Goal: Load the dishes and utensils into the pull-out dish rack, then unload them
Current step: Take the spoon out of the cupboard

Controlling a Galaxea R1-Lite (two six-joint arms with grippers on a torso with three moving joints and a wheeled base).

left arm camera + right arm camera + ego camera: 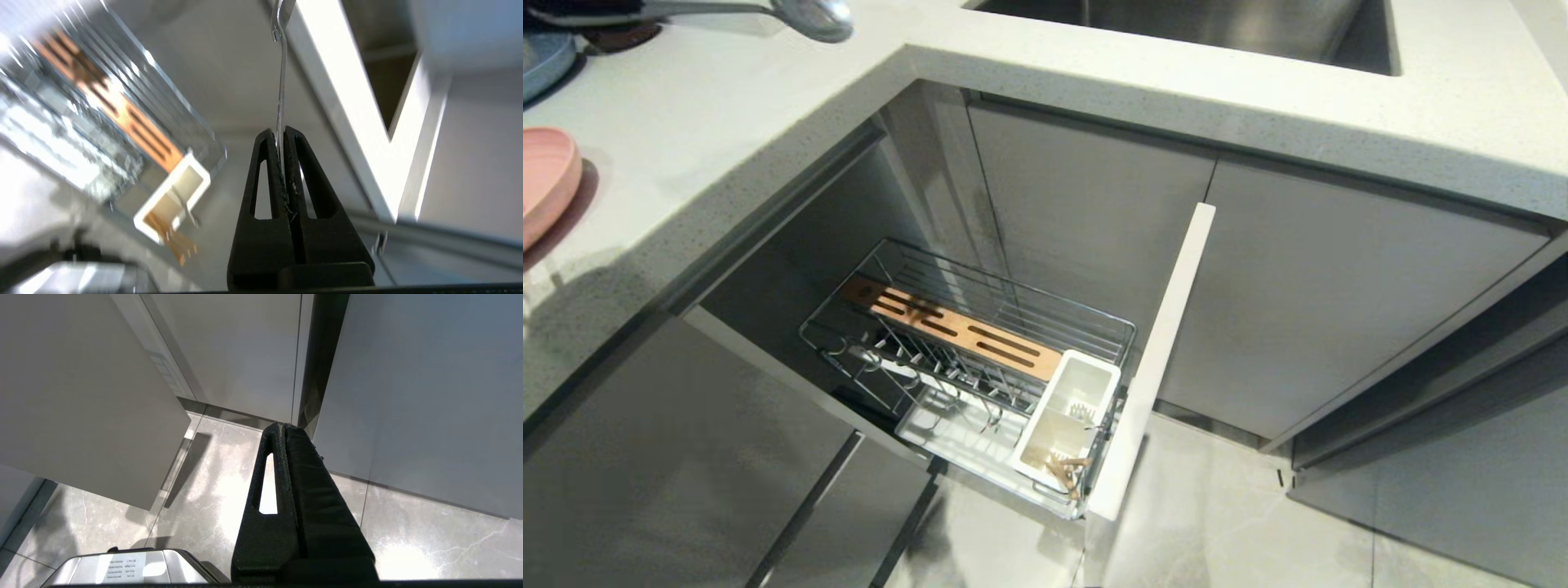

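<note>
My left gripper (280, 132) is shut on the thin handle of the silver spoon (281, 81). In the head view the spoon (809, 16) hangs above the counter at the top left, bowl end pointing right. The pull-out dish rack (980, 327) stands drawn out below the counter, with its wood strip (956, 327) and white utensil box (1070, 408). The wooden fork leans in the box's near compartment. The pink plate (543, 180) lies on the counter at the left edge. My right gripper (282, 426) is shut and empty, hanging over the floor.
The rack's pale front panel (1160, 343) juts out to the right of the basket. A blue-grey dish (539, 61) sits at the far left of the counter (727, 147). A steel sink (1217, 24) lies at the back. Grey cabinet doors (1339, 302) flank the rack.
</note>
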